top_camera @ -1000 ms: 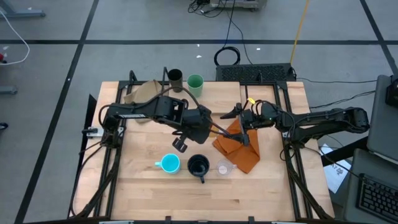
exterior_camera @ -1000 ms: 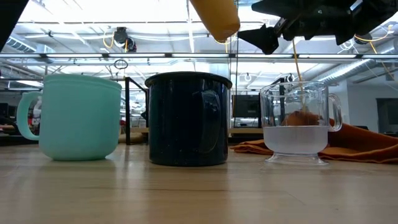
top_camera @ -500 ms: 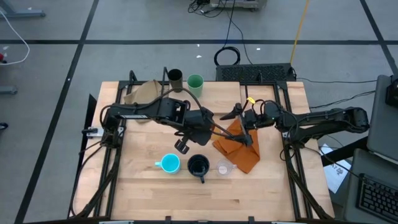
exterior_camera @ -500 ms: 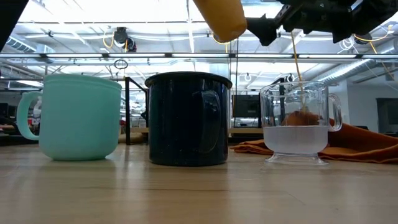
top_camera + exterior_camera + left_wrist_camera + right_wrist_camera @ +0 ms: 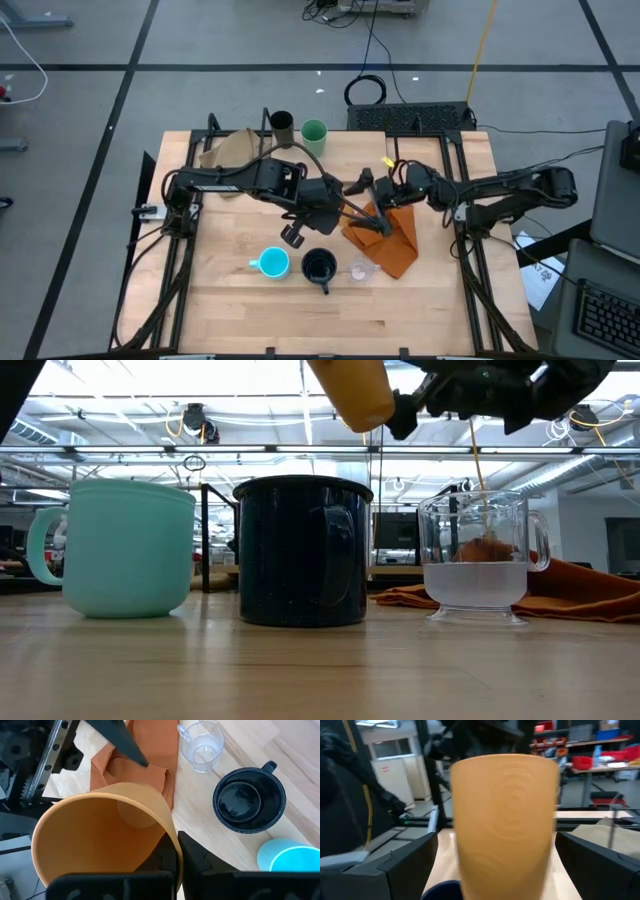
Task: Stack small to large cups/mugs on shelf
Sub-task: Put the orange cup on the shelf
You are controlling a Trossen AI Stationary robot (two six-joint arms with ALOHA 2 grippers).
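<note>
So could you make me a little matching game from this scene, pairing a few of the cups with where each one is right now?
Things:
1. orange cup
2. green cup
3. dark navy mug
4. clear cup

Places:
A. on the table, between the light blue mug and the clear cup
B. at the far edge, beside the dark brown cup
C. held in the air by the left end effector
D. on the table, next to the orange cloth

Pairs: 1-C, 2-B, 3-A, 4-D
</note>
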